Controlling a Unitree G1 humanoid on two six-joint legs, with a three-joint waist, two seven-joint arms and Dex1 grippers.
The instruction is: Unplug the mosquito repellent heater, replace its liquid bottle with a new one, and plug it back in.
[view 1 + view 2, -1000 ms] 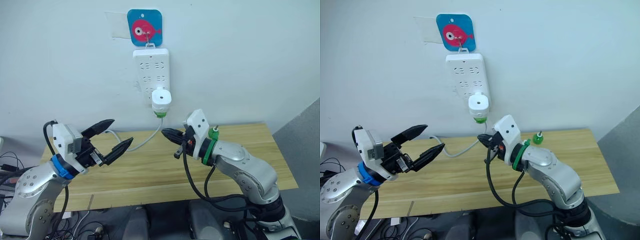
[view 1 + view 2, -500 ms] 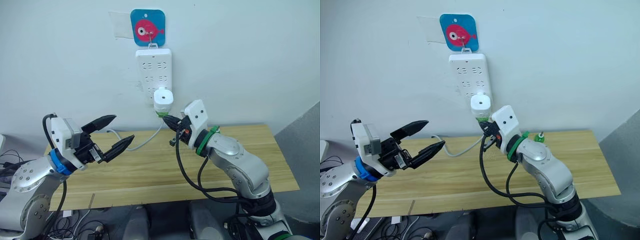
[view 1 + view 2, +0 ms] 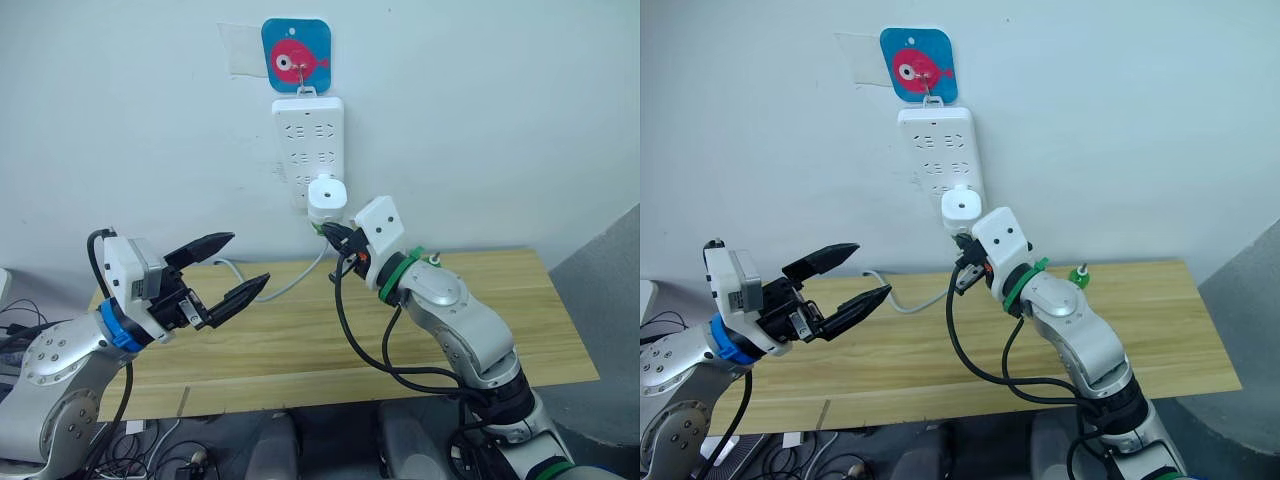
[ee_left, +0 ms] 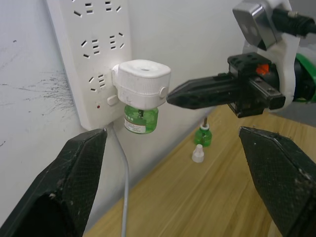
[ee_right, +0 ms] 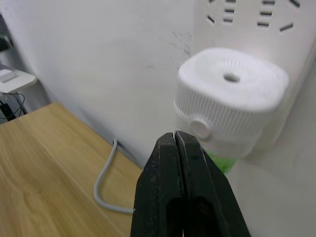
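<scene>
While the small white rounded plastic heater is sitting plugged into the long white power strip, the right gripper, fingers pressed together and empty, is pointing at its 6 o'clock side; the left gripper is gaping wide, empty.

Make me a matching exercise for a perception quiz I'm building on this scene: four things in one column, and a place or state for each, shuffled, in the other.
Things:
1. mosquito repellent heater
2. left gripper
3. right gripper
4. loose white cap

Places or states:
A. fingers spread wide apart
B. lying on the wooden table
C. plugged into the power strip on the wall
D. fingers closed together, tip beside the heater

Pairs: 1-C, 2-A, 3-D, 4-B
</scene>
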